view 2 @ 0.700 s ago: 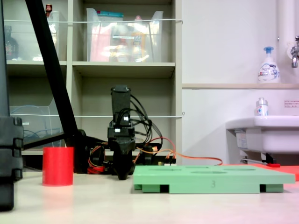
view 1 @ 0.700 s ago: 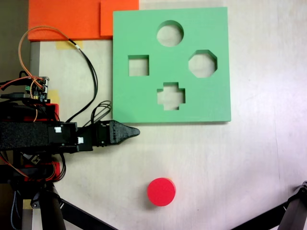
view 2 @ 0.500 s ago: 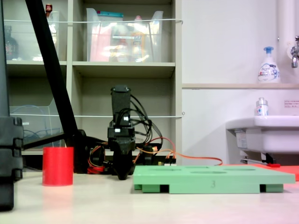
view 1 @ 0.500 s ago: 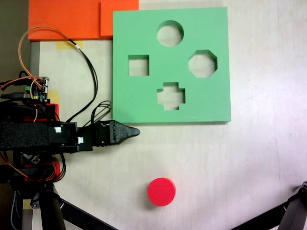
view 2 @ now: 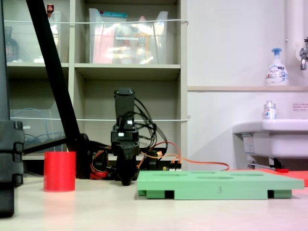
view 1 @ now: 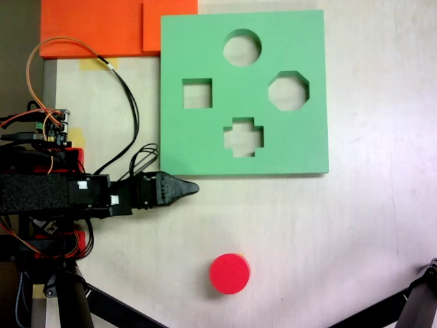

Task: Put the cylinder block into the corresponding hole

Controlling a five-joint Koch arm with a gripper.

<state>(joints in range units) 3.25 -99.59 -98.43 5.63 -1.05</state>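
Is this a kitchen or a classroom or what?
Probably a lab or workshop room, not a kitchen: shelves hold plastic storage bins, a sink with a soap bottle stands by the wall, and loose wires lie on the table.

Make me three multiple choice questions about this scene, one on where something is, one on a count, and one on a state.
1. Seen from above, where is the cylinder?
A. in the round hole
B. on the table, apart from the board
C. on the orange foam

2. How many cut-outs does the board have?
A. two
B. four
C. six

3. What is the tool doing?
A. gripping the cylinder
B. pressing into the board
C. holding nothing

Answers:
1. B: the cylinder stands on bare table below the board, touching neither it nor the orange foam.
2. B: a round hole, a square, an octagon and a cross.
3. C: the tool's tip lies beside the board's lower left corner, away from the cylinder.
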